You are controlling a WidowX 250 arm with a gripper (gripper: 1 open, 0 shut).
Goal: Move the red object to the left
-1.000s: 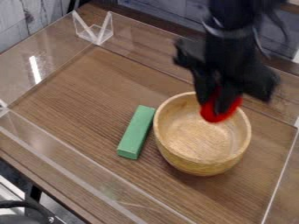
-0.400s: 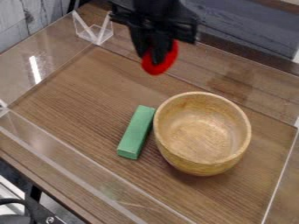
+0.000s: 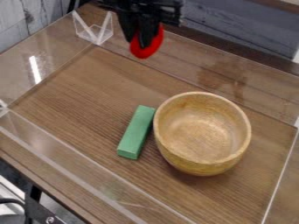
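Wooden table (image 3: 73, 110) spans below my claw (image 3: 142, 31). My claw is closed on the strawberry (image 3: 146, 44), above the table's far side; the bowl (image 3: 202, 133) and green block (image 3: 136, 132) lie nearer the camera.

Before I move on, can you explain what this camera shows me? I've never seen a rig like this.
There is one fixed-looking view, from above and in front of a brown wooden table. The dark machine at the top is a single robot arm, reaching in from the far side. Its black gripper is shut on a small bright red toy, apparently above the table's far part. Nearer lie a round, light wooden bowl and, beside it, a green rectangular block. A clear, angular object stands at the far left of the picture.
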